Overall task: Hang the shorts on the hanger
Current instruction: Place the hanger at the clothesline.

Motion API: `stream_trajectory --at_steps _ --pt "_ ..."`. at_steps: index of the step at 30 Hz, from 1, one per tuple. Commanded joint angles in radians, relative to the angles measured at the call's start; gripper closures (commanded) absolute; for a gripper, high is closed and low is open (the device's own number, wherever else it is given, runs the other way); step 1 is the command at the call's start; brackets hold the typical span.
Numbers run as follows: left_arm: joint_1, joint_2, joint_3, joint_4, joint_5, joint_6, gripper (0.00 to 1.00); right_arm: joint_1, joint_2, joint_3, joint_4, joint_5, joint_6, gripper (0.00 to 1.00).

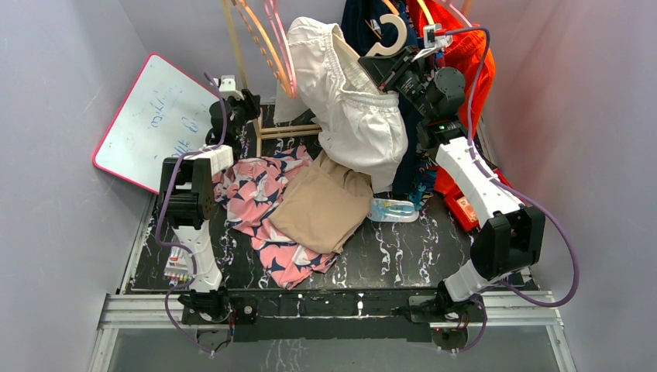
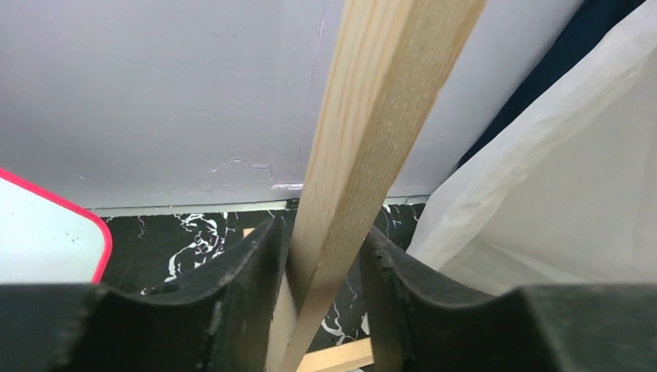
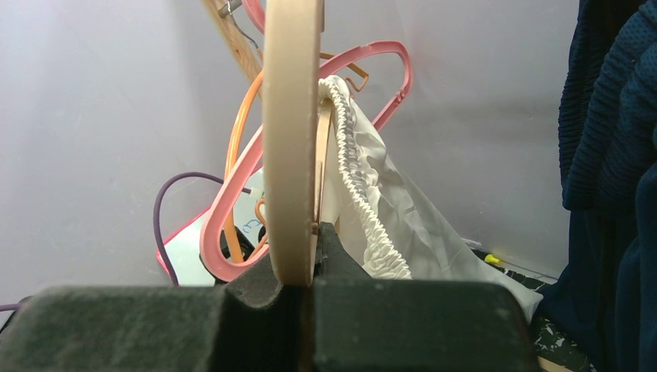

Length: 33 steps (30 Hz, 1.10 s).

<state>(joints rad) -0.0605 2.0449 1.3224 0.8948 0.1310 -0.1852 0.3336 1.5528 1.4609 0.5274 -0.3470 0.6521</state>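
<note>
The right gripper [image 3: 298, 267] is pinched tight on the hanger [image 3: 293, 139], holding it in the air to the right of the rack [image 2: 372, 116]. The left gripper [image 2: 321, 271] has its jaws either side of the rack's upright, close against the wood. Whether they actually press it I can't tell.

The shorts [image 1: 360, 116] hang just beside the rack, between it and the right gripper, up off the table [image 1: 403, 256]. Their elastic waistband is looped over the hanger arm nearer the rack, so I'd say the threading is mostly done. Whether the other arm sits inside the waist is hidden. Seating them evenly looks like what's left.

The shorts hang waist up and legs down, long axis near vertical. The hanger's length runs from the gripper toward the rack, and its hook pokes out of the cloth on the side away from the rack.
</note>
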Motion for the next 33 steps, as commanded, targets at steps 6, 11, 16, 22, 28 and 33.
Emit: stream_trajectory --at_steps 6,11,16,22,28,33 --pt "-0.004 -0.034 0.0 0.063 0.049 0.052 0.73 -0.004 -0.065 0.011 0.112 0.003 0.019 1.0" --pt "-0.013 -0.055 -0.013 0.059 0.047 0.055 0.91 -0.005 -0.085 0.013 0.096 0.009 0.027 1.0" --pt "-0.035 -0.092 -0.038 0.032 0.029 0.075 1.0 -0.004 -0.092 0.03 0.063 0.017 0.031 1.0" --pt "-0.07 -0.163 -0.088 -0.016 0.005 0.087 1.0 -0.005 -0.102 0.043 -0.003 0.035 0.038 1.0" --pt "-0.11 -0.262 -0.142 -0.106 -0.042 0.107 1.0 -0.005 -0.102 0.063 -0.07 0.047 0.05 1.0" --pt "-0.129 -0.347 -0.217 -0.134 -0.054 0.1 1.0 -0.004 -0.108 0.054 -0.106 0.053 0.053 1.0"
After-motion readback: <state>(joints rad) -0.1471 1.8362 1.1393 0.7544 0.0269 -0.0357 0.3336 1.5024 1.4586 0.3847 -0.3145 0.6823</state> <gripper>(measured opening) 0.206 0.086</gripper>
